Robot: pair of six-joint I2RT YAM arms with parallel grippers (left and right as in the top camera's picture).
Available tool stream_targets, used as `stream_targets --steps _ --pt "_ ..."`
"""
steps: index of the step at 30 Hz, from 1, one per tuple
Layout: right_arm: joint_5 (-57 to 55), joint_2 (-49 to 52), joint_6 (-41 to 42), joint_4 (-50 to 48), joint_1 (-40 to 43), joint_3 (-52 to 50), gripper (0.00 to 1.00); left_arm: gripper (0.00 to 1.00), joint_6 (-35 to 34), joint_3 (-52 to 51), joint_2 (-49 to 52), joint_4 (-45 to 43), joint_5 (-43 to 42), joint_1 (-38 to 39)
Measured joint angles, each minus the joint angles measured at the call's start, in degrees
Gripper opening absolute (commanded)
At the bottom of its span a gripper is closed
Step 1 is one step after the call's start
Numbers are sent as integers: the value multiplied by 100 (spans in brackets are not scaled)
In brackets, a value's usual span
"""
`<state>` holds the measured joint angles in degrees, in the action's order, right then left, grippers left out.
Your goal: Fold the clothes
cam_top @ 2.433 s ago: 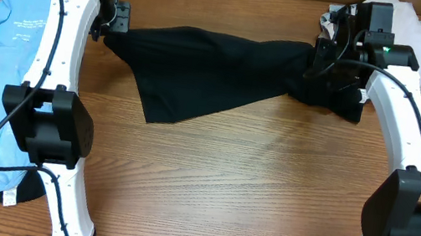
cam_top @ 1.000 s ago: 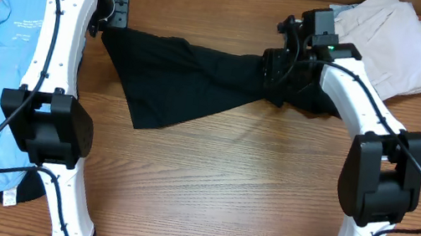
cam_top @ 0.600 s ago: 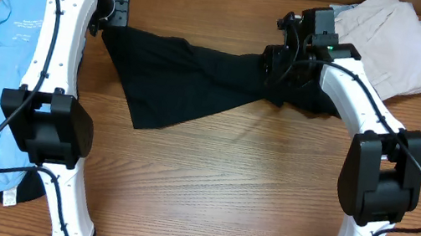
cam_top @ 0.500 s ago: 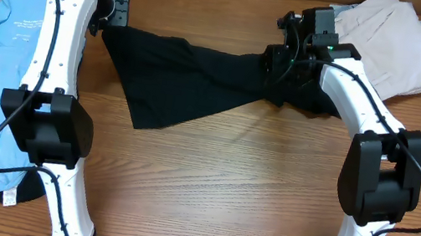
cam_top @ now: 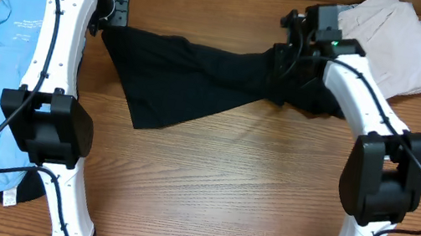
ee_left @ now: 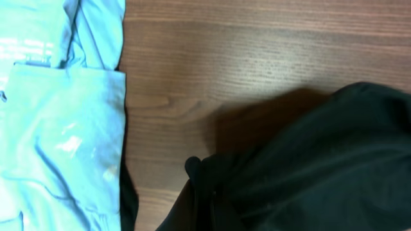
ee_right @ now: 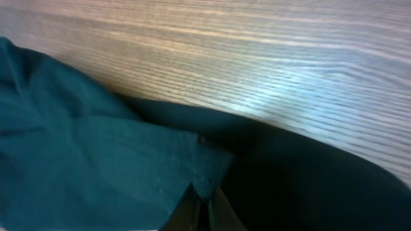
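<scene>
Tabletop point(cam_top: 225, 188) shows open wood below the black garment point(cam_top: 192, 73). Its top edge is pinched tight by left gripper point(cam_top: 111, 28) and right gripper point(cam_top: 281, 61).

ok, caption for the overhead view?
Left claw and right claw hold a black garment stretched between them over the wooden table.

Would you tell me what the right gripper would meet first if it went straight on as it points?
The black garment pinched in the right gripper, then probably the table beyond; depth is unclear.

White-shelled links on left arm point(cam_top: 58, 35) and right arm point(cam_top: 366, 96); bulky black joints, black cables alongside, small green lights near wrists.
</scene>
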<state>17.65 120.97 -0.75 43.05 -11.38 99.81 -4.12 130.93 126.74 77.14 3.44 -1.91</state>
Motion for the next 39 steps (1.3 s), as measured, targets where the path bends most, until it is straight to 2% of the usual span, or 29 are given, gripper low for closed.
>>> stream_targets --steps 7,14,26,30,39 --pt "-7 -918 37 1303 474 1001 4 4 0 1012 -2 678 -20 0" --pt "-4 -2175 52 2006 793 1567 4 4 0 1958 -251 1237 -42 2" --pt "-4 -2396 52 3318 837 1648 4 4 0 2068 -905 1438 -42 0" --pt "-4 -2796 50 3709 1095 2234 4 4 2 2074 -1556 1300 -44 0" --pt "-146 -4752 55 4385 1547 3915 4 4 2 2337 -3827 1064 -39 0"
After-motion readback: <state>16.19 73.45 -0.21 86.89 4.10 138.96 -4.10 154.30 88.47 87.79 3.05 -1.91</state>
